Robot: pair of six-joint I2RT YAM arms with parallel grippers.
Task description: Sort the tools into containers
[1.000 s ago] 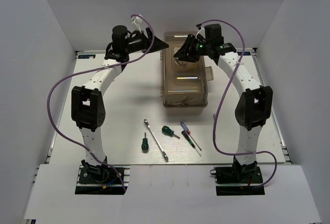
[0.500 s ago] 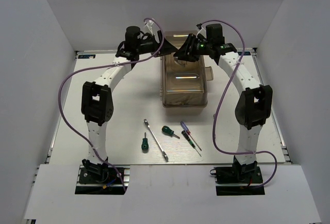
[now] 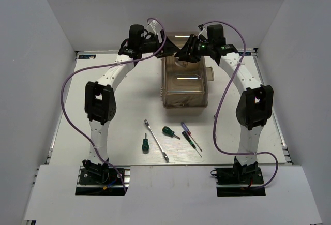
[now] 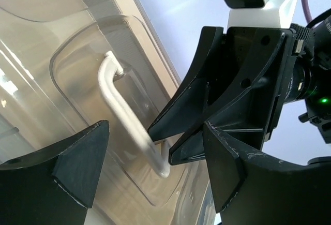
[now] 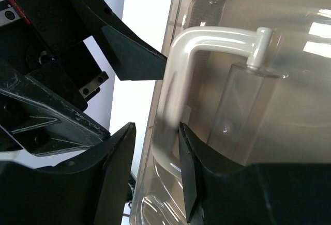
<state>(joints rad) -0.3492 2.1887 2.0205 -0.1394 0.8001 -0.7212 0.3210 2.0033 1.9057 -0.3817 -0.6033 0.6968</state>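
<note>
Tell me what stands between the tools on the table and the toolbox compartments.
The translucent brown lid is shut over the toolbox, so the tools cannot go in. Both pincers, left and right, crowd its pale handle.

Toolbox [image 3: 184,83] at centre-back of the counter [image 3: 124,101]; its handle [image 4: 126,114] on the lid; left gripper [image 3: 166,47] and right gripper [image 3: 183,53] meet above its far end; screwdrivers [image 3: 145,145] and wrench [image 3: 156,140] lie in front, near the arm bases.

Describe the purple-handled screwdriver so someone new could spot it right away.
Start at the brown toolbox mid-table, then look at the row of tools on the table nearer the arm bases. The purple-handled screwdriver lies near the row's right end, the only purple-and-red handle; the stubby green-handled screwdrivers lie further left.
</note>
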